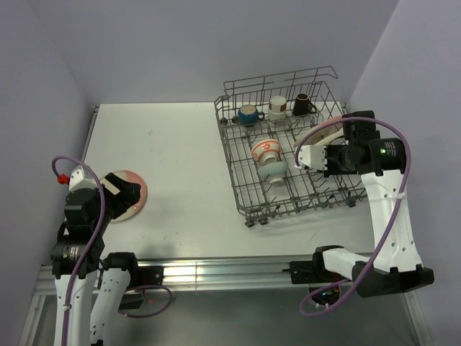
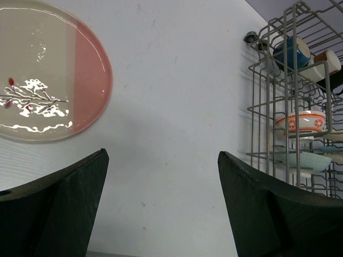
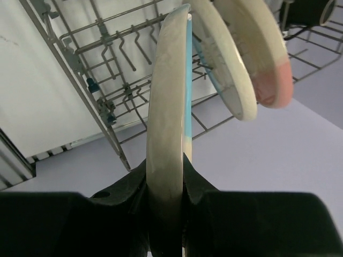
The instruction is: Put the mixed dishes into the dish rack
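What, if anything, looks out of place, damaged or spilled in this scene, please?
Nothing looks damaged or spilled. One pink-half plate lies flat on the table, outside the dish rack, before the open left tool; the right tool grips a blue-half plate on edge.

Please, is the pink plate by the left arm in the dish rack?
Out: the pink plate lies flat on the table, left of the dish rack.

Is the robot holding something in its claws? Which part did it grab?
The right claw pinches the blue-and-cream plate by its rim, with the plate standing on edge. The left claw is open and empty, near the pink plate.
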Controlling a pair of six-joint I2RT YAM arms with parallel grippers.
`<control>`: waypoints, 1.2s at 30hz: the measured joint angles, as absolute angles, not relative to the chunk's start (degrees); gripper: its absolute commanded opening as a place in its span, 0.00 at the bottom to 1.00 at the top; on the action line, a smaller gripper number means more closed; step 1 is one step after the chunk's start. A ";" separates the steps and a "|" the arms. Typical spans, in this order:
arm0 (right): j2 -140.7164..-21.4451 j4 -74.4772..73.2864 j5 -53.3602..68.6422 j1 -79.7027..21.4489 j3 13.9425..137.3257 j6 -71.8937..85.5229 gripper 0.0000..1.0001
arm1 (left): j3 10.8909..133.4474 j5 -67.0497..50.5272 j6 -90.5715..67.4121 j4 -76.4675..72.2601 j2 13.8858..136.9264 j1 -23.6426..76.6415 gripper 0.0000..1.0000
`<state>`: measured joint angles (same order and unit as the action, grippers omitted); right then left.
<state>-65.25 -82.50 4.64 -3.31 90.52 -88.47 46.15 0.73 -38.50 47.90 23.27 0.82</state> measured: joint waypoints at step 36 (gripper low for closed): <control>-72.25 -78.50 -4.49 -2.15 87.35 -105.67 0.00 | 46.13 -0.67 -37.89 47.81 24.99 0.82 0.90</control>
<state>-72.25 -78.50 -4.49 -2.15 87.35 -105.67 46.13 -0.67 -37.89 47.81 24.99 0.82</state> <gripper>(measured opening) 0.244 0.899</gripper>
